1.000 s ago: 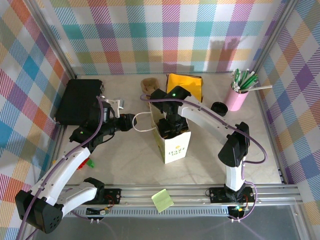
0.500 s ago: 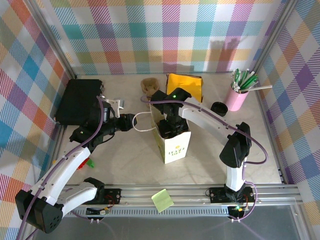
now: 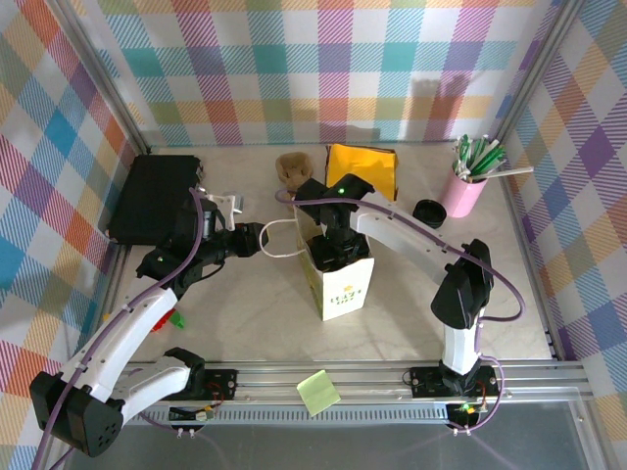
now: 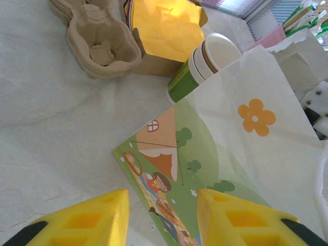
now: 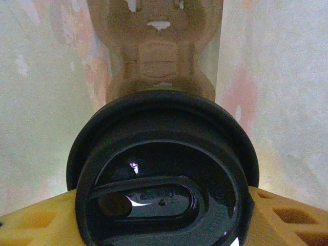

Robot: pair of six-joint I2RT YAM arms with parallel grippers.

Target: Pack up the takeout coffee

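Right gripper (image 5: 161, 220) clasps the takeout coffee (image 5: 164, 154) inside the paper bag (image 3: 345, 289); better lower it straight, level, onto the cardboard carrier (image 5: 156, 51). Left gripper (image 4: 163, 215) half-open, empty.

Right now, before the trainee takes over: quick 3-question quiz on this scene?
1. Multiple choice. What sits between the fingers of the right end effector? A) a straw B) the takeout coffee, black lid on C) a napkin
2. True or false: the pink cup of straws stands inside the paper bag.
3. Short answer: in the right wrist view, what is the brown moulded thing beyond the coffee?

Key: 1 B. 2 False, it stands apart, off to the bag's right. 3 It looks like a pulp cup carrier.
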